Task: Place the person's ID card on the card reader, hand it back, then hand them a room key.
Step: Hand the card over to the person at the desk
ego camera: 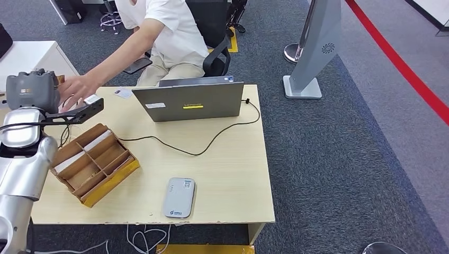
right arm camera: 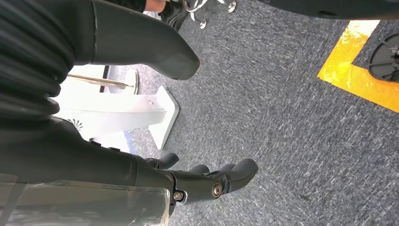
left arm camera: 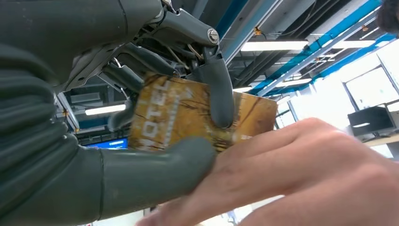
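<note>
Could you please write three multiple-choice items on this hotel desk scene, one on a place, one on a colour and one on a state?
1. Where does the card reader lie on the table?
A. near the front edge
B. on the laptop
C. inside the cardboard organizer

2. What colour is the room key card?
A. blue
B. golden brown
C. white

3. What is the left hand doing?
A. hanging with nothing in it
B. pressing the laptop
C. holding the card while a person's hand takes hold

Answers: 1 A, the head view shows it by the front edge; 2 B, its printed face is golden brown; 3 C, thumb and fingers pinch it.
</note>
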